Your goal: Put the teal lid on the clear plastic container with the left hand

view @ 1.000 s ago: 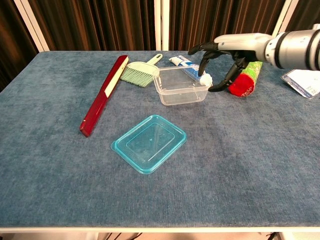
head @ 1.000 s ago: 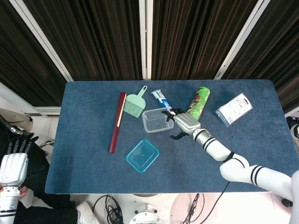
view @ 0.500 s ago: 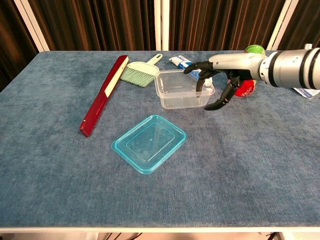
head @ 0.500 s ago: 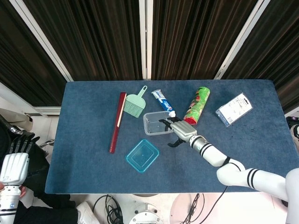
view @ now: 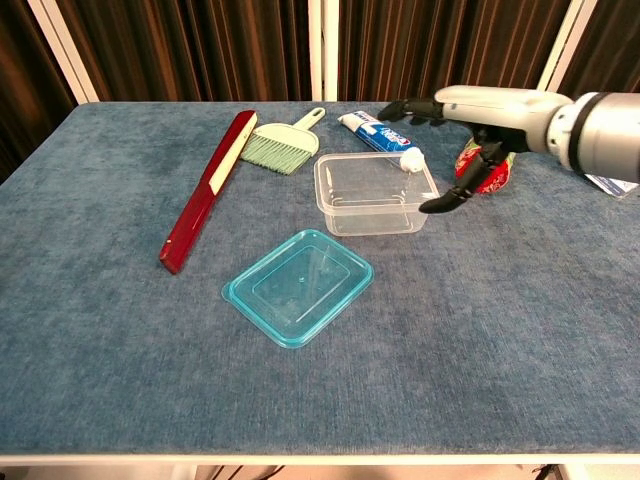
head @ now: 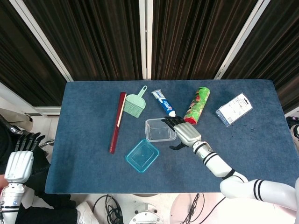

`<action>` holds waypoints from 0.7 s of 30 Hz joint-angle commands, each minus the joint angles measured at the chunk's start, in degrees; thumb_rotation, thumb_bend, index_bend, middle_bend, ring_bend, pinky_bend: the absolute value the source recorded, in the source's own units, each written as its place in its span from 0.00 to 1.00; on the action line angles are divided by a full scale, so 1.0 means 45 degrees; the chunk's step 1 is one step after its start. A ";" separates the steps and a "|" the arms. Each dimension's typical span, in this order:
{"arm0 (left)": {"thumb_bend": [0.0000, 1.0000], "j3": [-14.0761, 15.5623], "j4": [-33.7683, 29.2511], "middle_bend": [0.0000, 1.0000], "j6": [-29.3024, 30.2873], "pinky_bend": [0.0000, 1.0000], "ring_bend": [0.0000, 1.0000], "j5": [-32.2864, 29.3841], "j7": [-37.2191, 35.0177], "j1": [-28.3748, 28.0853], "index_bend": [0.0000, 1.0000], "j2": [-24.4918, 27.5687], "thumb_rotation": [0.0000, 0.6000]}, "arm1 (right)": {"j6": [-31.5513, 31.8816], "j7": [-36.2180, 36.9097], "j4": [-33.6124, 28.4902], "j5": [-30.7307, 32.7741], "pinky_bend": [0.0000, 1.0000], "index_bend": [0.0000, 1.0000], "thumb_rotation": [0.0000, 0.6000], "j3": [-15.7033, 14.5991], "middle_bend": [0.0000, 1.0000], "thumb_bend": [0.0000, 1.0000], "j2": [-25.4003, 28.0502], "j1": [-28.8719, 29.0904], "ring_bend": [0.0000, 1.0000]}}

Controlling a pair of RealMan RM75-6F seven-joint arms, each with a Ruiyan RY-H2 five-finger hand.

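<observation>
— Where's the teal lid?
— Flat, just in front of the clear plastic container, untouched. Right hand hovers beside the container, fingers spread; left hand hangs far off, fingers apart

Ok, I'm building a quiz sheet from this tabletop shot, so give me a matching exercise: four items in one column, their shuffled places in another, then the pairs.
Things:
1. teal lid
2. clear plastic container
3. toothpaste tube
4. red strip

Places:
A. far side of the container, cap near its rim
B. beside the right hand, open side up
C. leftmost, next to the green brush
D. flat on the cloth, nearest the camera

Pairs: 1-D, 2-B, 3-A, 4-C
</observation>
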 commanded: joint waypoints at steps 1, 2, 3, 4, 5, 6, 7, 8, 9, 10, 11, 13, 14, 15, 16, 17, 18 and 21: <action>0.03 0.0016 -0.0039 0.08 0.0061 0.01 0.00 0.0041 -0.0084 0.0034 0.15 0.0054 1.00 | 0.0164 -0.2235 0.0966 0.1648 0.00 0.00 1.00 0.0512 0.00 0.07 -0.1441 0.1179 0.00; 0.03 0.0021 -0.0048 0.08 0.0087 0.01 0.00 0.0042 -0.0128 0.0056 0.15 0.0071 1.00 | 0.0034 -0.2552 0.1125 0.2005 0.00 0.00 1.00 0.0545 0.00 0.07 -0.1641 0.1406 0.00; 0.03 0.0029 -0.0046 0.08 0.0107 0.01 0.00 0.0038 -0.0166 0.0079 0.15 0.0087 1.00 | -0.0103 -0.2851 0.1271 0.2358 0.00 0.00 1.00 0.0562 0.00 0.07 -0.1814 0.1626 0.00; 0.03 0.0040 -0.0040 0.08 0.0116 0.01 0.00 0.0032 -0.0198 0.0099 0.15 0.0100 1.00 | -0.0232 -0.3116 0.1409 0.2682 0.00 0.00 1.00 0.0574 0.00 0.07 -0.1967 0.1836 0.00; 0.03 0.0052 -0.0027 0.08 0.0113 0.01 0.00 0.0010 -0.0238 0.0121 0.15 0.0114 1.00 | -0.0331 -0.3427 0.1622 0.3086 0.00 0.00 1.00 0.0605 0.00 0.07 -0.2174 0.2094 0.00; 0.03 0.0064 -0.0020 0.08 0.0094 0.01 0.00 -0.0010 -0.0264 0.0133 0.15 0.0132 1.00 | -0.0371 -0.3733 0.1872 0.3453 0.00 0.00 1.00 0.0637 0.00 0.07 -0.2381 0.2343 0.00; 0.03 0.0068 -0.0021 0.08 0.0087 0.01 0.00 -0.0019 -0.0282 0.0140 0.15 0.0148 1.00 | -0.0397 -0.3932 0.2080 0.3705 0.00 0.00 1.00 0.0673 0.00 0.07 -0.2534 0.2525 0.00; 0.03 0.0068 -0.0020 0.08 0.0088 0.01 0.00 -0.0020 -0.0298 0.0145 0.15 0.0159 1.00 | -0.0416 -0.4101 0.2306 0.3960 0.00 0.00 1.00 0.0717 0.00 0.07 -0.2689 0.2696 0.00; 0.03 0.0070 -0.0020 0.08 0.0099 0.01 0.00 -0.0012 -0.0311 0.0153 0.15 0.0172 1.00 | -0.0442 -0.4287 0.2632 0.4284 0.00 0.00 1.00 0.0792 0.00 0.07 -0.2900 0.2918 0.00; 0.03 0.0072 -0.0022 0.08 0.0107 0.01 0.00 -0.0002 -0.0311 0.0157 0.15 0.0181 1.00 | -0.0469 -0.4384 0.2890 0.4492 0.00 0.00 1.00 0.0861 0.00 0.07 -0.3055 0.3074 0.00; 0.03 0.0072 -0.0030 0.08 0.0116 0.01 0.00 0.0013 -0.0314 0.0159 0.15 0.0193 1.00 | -0.0509 -0.4448 0.3163 0.4680 0.00 0.00 1.00 0.0932 0.00 0.07 -0.3205 0.3218 0.00; 0.03 0.0065 -0.0059 0.08 0.0147 0.01 0.00 0.0041 -0.0318 0.0164 0.15 0.0215 1.00 | -0.0661 -0.4577 0.3796 0.5139 0.00 0.00 1.00 0.1070 0.00 0.07 -0.3511 0.3532 0.00; 0.03 0.0062 -0.0072 0.08 0.0158 0.01 0.00 0.0055 -0.0311 0.0164 0.15 0.0224 1.00 | -0.0742 -0.4599 0.4032 0.5300 0.00 0.00 1.00 0.1125 0.00 0.07 -0.3617 0.3647 0.00; 0.03 0.0057 -0.0090 0.08 0.0159 0.01 0.00 0.0070 -0.0291 0.0156 0.15 0.0238 1.00 | -0.0837 -0.4601 0.4327 0.5471 0.00 0.00 1.00 0.1186 0.00 0.07 -0.3740 0.3772 0.00; 0.03 0.0058 -0.0104 0.08 0.0144 0.01 0.00 0.0080 -0.0270 0.0146 0.15 0.0252 1.00 | -0.0889 -0.4603 0.4536 0.5584 0.00 0.00 1.00 0.1219 0.00 0.07 -0.3824 0.3849 0.00; 0.03 0.0056 -0.0120 0.08 0.0127 0.01 0.00 0.0091 -0.0249 0.0131 0.15 0.0267 1.00 | -0.0954 -0.4602 0.4725 0.5676 0.00 0.00 1.00 0.1237 0.00 0.07 -0.3890 0.3916 0.00; 0.03 0.0052 -0.0138 0.08 0.0123 0.01 0.00 0.0108 -0.0231 0.0119 0.15 0.0284 1.00 | -0.1037 -0.4590 0.4879 0.5756 0.00 0.00 1.00 0.1242 0.00 0.07 -0.3929 0.3966 0.00; 0.03 0.0007 -0.0188 0.08 0.0099 0.01 0.00 0.0151 -0.0155 0.0052 0.15 0.0324 1.00 | -0.1211 -0.4377 0.5082 0.5841 0.00 0.00 1.00 0.1254 0.00 0.07 -0.3928 0.3968 0.00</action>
